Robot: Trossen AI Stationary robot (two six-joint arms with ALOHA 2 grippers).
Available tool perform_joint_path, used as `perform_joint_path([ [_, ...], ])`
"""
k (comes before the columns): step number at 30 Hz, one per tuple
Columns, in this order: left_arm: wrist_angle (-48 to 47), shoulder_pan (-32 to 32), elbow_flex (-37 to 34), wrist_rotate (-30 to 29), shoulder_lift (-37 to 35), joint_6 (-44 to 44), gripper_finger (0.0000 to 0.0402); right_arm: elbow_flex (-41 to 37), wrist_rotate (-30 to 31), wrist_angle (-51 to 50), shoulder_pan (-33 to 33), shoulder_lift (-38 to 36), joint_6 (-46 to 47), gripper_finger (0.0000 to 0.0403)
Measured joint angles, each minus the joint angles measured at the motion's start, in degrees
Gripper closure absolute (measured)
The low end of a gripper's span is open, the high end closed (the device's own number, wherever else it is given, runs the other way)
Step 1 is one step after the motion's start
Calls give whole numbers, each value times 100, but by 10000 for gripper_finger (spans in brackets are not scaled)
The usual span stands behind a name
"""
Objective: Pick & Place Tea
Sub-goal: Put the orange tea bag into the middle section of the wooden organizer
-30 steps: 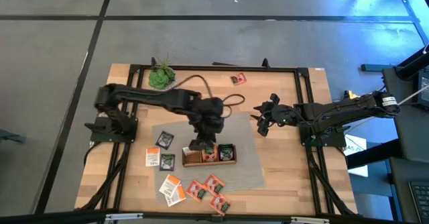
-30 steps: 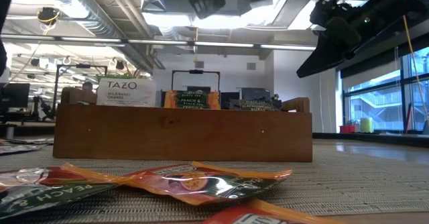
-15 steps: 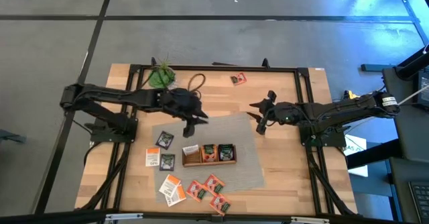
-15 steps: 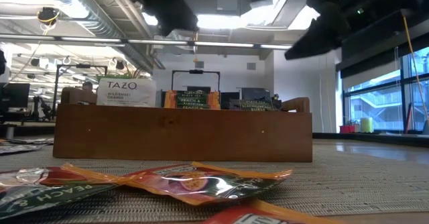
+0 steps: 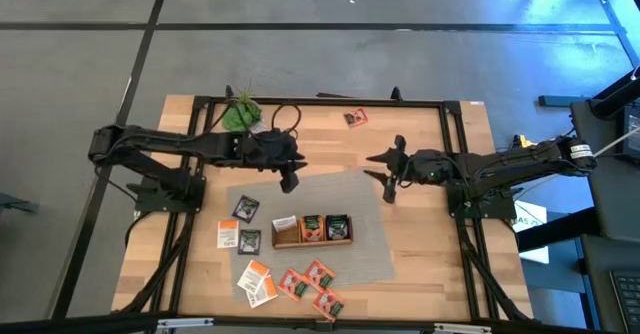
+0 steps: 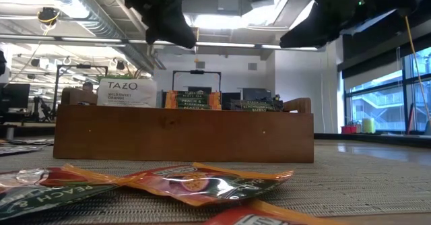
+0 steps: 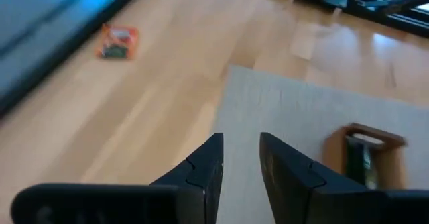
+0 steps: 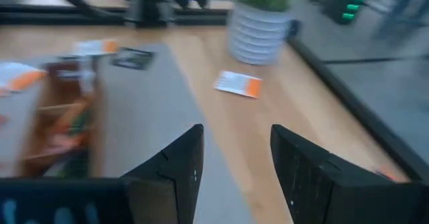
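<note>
A pale wooden table (image 5: 420, 244) carries a grey woven mat (image 5: 370, 254) at its middle, on a grey floor; the low view looks past it into an office with ceiling pipes and a window. A long wooden tray (image 5: 312, 230) lies on the mat, long axis running 9 to 3 o'clock, with three sachets standing upright in it: white-and-orange (image 6: 126, 92), orange (image 6: 192, 100) and dark (image 6: 254, 104), faces toward the low camera. Loose tea sachets (image 5: 292, 284) lie flat at the tray's 6 to 7 o'clock, dark ones (image 5: 245, 210) at its 9 o'clock, one lone sachet (image 5: 353, 118) far off at 12 o'clock. A potted plant (image 5: 240, 113) stands at 11 o'clock. The left gripper (image 5: 289, 183) hangs over the mat's 11 o'clock corner, fingers (image 7: 201, 170) slightly parted, holding nothing. The right gripper (image 5: 389, 174) hangs at the mat's 2 o'clock edge, fingers (image 8: 177, 167) apart, empty
</note>
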Motion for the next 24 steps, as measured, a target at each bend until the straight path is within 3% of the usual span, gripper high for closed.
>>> perform_joint_path([
  [6,-151,-317,0,445,1,-608,309,0,-1370,-41,3,1,1524,228],
  [10,-256,-726,0,704,54,-800,310,-2,-1938,-206,11,117,1881,228],
  [18,-236,-1421,4,-20,58,-890,306,-2,-1191,-127,4,712,1783,228],
  [24,-357,-1474,4,-147,58,-1153,310,-2,-329,52,2,1396,2125,228],
])
